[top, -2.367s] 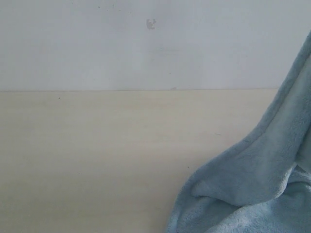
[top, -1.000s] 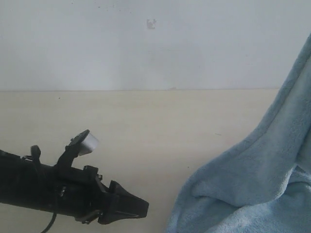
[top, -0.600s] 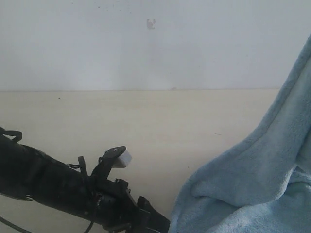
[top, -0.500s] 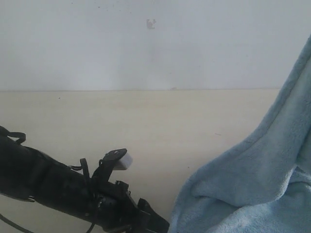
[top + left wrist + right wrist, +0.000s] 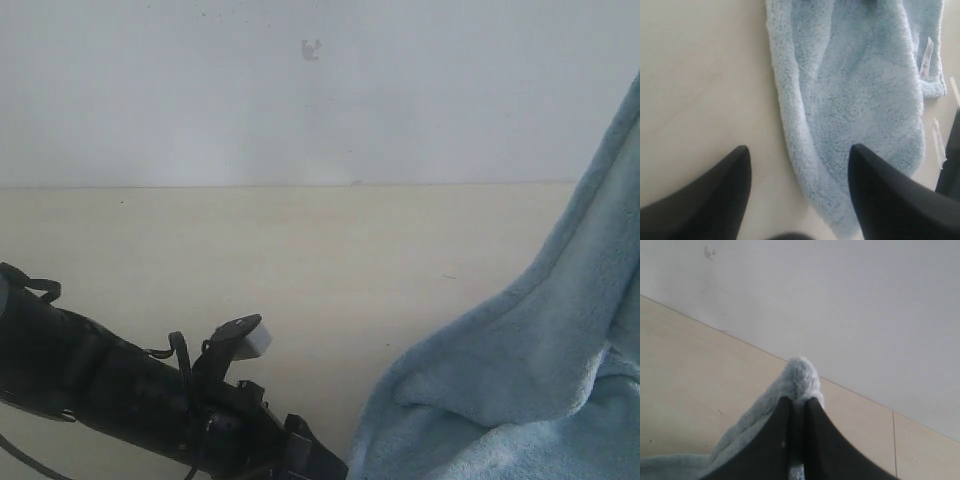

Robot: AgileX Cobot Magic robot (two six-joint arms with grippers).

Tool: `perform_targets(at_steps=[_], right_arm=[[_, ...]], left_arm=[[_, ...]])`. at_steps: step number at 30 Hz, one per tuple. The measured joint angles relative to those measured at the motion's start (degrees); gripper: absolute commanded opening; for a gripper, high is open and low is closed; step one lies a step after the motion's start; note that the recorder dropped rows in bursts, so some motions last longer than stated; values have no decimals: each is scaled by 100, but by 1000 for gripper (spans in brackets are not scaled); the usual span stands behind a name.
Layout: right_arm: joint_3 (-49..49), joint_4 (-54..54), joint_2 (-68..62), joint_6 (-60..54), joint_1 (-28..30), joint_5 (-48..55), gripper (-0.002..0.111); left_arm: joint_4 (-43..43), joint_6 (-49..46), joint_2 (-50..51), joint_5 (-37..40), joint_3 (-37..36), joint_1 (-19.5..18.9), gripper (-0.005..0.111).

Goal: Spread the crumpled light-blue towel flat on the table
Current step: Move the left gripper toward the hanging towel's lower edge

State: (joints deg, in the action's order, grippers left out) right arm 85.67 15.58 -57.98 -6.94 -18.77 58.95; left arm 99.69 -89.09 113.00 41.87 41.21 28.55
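The towel [image 5: 520,380] fills the 4 o'clock part of the exterior view. Its lower end is bunched on the table [image 5: 250,260], and the rest rises in a slope toward the 3 o'clock edge. The right gripper [image 5: 799,402] has its fingers clenched on a raised fold of it, with a fluffy tuft showing just past the tips, above the tabletop. The left gripper [image 5: 799,150] has its fingers spread wide and grasps nothing. Below it a long lobe of towel lies on the table, with a white label [image 5: 926,59] at the hemmed corner. The left arm [image 5: 120,390] enters from 8 o'clock, its front end just beside the towel's edge near 6 o'clock. A wall [image 5: 300,100] stands at 12 o'clock.
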Motion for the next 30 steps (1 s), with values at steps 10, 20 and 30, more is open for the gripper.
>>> perform_targets(at_steps=[10, 20, 30], right_arm=[[-608, 0, 0, -10, 0, -318, 0], [-632, 0, 0, -10, 0, -398, 0], [-632, 0, 0, -10, 0, -398, 0]], left_arm=[[-1857, 1678, -574, -575, 537, 68, 56], [-6091, 5415, -654, -940, 1236, 901, 56], [-6022, 5802, -582, -1177, 1412, 1383, 56]])
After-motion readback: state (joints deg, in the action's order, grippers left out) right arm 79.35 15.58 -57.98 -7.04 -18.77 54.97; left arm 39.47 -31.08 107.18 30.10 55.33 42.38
